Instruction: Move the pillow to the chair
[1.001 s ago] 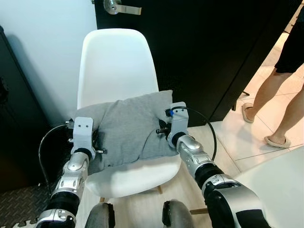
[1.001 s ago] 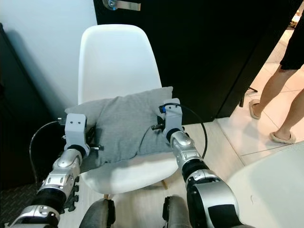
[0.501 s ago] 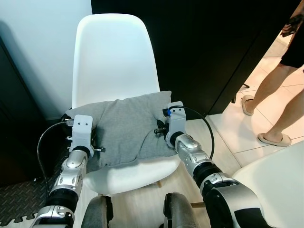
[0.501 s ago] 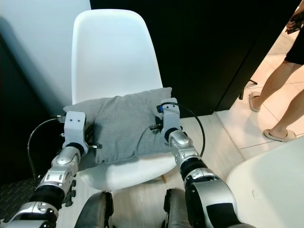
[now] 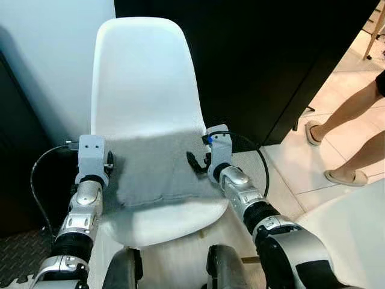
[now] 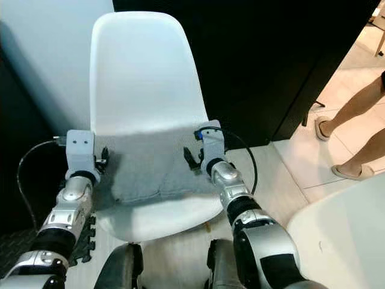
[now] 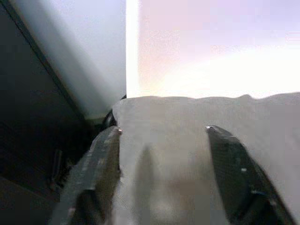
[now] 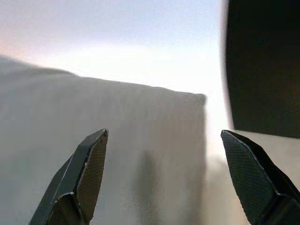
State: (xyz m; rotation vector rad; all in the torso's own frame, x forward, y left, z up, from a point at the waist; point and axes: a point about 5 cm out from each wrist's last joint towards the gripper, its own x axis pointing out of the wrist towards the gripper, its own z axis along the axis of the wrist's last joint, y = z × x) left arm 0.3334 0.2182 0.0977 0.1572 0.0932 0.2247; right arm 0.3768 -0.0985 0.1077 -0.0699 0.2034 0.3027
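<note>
Resting on: white chair [image 5: 144, 90] seat
Pillow [image 5: 157, 168]: grey fabric, flat, slightly blurred
Left gripper [image 7: 161, 154]: jaws spread, now released
Right gripper [image 8: 164, 164]: jaws spread, now released

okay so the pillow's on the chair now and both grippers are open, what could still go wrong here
1. The gray pillow lies toward the back of the white chair seat; it could slide off.
2. The open left gripper straddles the pillow's edge, so pulling back may drag it.
3. The right gripper hangs open close over the fabric and could snag it.
4. A person's leg is nearby on the robot's right.
</note>
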